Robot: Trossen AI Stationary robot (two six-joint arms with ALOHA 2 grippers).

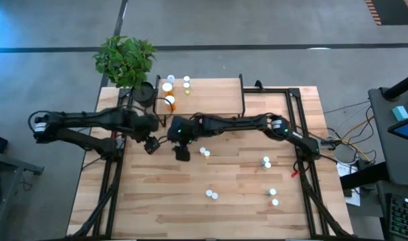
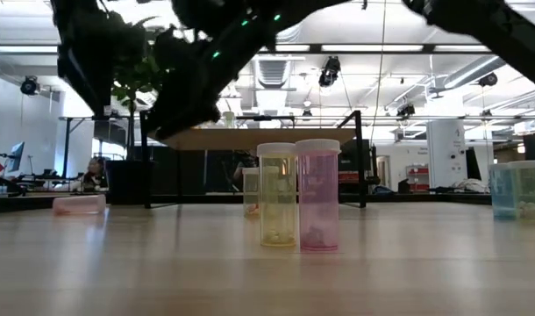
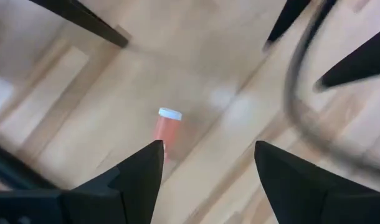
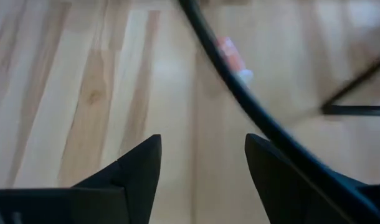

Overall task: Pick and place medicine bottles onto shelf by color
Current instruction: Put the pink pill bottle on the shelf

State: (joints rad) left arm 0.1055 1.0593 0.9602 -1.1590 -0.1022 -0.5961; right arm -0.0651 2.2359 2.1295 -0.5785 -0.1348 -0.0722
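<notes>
My empty, part-open left gripper (image 3: 205, 165) should pinch the light, slippery, lying orange white-capped plastic bottle (image 3: 166, 128) across its body.

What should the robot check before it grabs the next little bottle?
1. Left gripper jaws open and empty: ok.
2. Right gripper jaws open and empty: ok.
3. A bottle ahead of the left gripper: ok, a pink-orange bottle lies on its side on the table.
4. Room on the shelf: ok, the bottles on it crowd one end.
5. The two arms apart: cannot tell, they sit very near each other by the shelf.
6. Other bottles out of the way: ok, the yellow bottle and pink bottle stand upright elsewhere.
</notes>
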